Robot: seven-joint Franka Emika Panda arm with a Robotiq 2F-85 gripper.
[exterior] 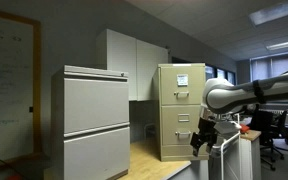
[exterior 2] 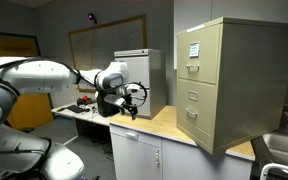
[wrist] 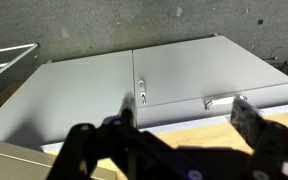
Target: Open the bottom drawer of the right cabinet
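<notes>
The gripper (wrist: 174,140) hangs with fingers spread above white cupboard doors (wrist: 94,85) at the edge of the wooden countertop (exterior 2: 169,122); beyond, the right cabinet (exterior 2: 229,85) stands on it, bottom drawer (exterior 2: 194,125) shut, grey two-drawer cabinet (exterior: 94,120) alongside

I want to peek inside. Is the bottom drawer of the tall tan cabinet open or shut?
Shut. The bottom drawer sits flush with the drawers above it.

Rounded white arm (exterior 2: 39,75) with dark joints, black end effector (wrist: 184,104).
</notes>
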